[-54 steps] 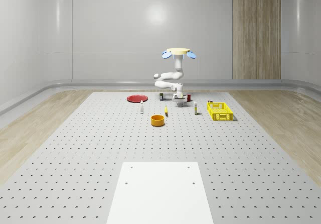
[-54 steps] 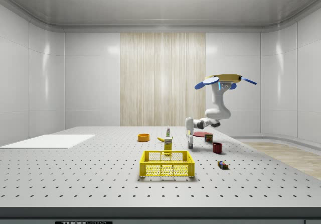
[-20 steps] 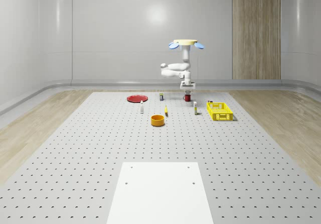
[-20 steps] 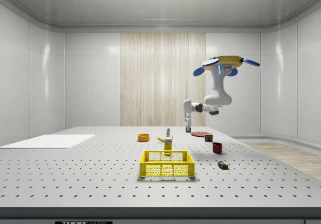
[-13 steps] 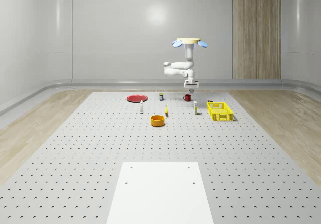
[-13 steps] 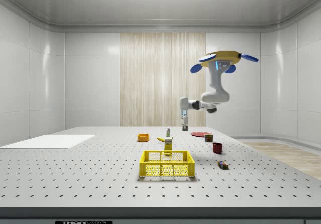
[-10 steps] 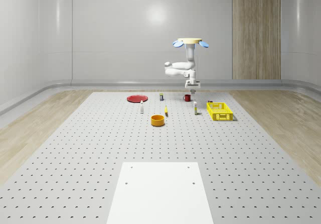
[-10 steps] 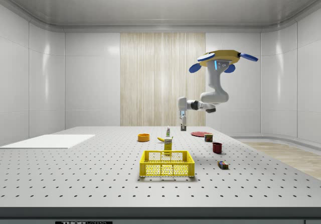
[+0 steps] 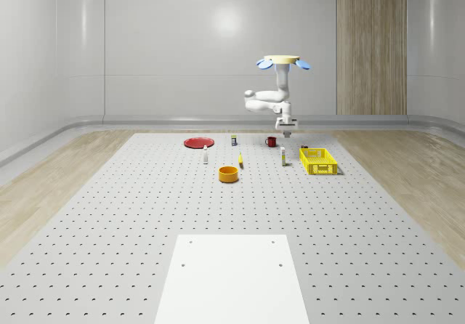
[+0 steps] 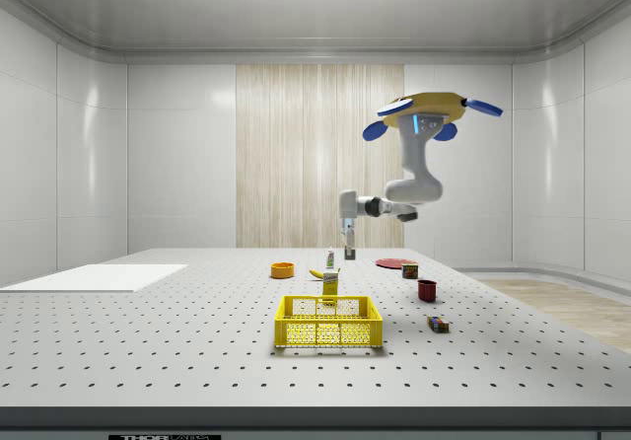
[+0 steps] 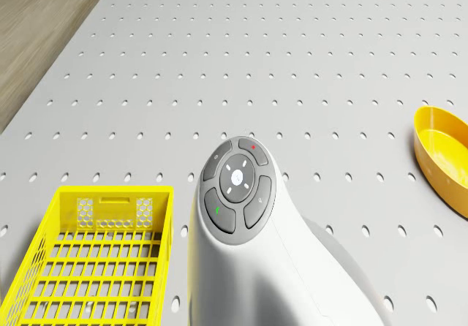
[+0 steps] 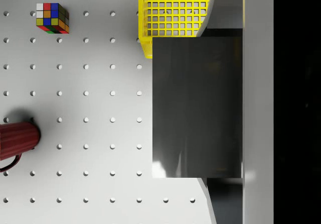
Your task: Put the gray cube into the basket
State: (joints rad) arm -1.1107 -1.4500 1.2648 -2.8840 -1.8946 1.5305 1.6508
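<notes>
Above the worktop (image 9: 145,215), the drone (image 9: 283,62) hovers with its arm bent down; in the whole-scene view the tool (image 9: 286,130) hangs in the air just left of the basket (image 9: 318,160), not yet over it. The wrist view shows the cube (image 12: 196,106) clamped in the tool, a flat gray face against a finger (image 12: 258,103), so the pick-up appears done. Carry and release remain. A mug (image 12: 17,141) and a puzzle cube (image 12: 52,17) stand clear to one side. The cube's far faces and the opposite finger are hidden; the mug is cut off at the frame edge.
</notes>
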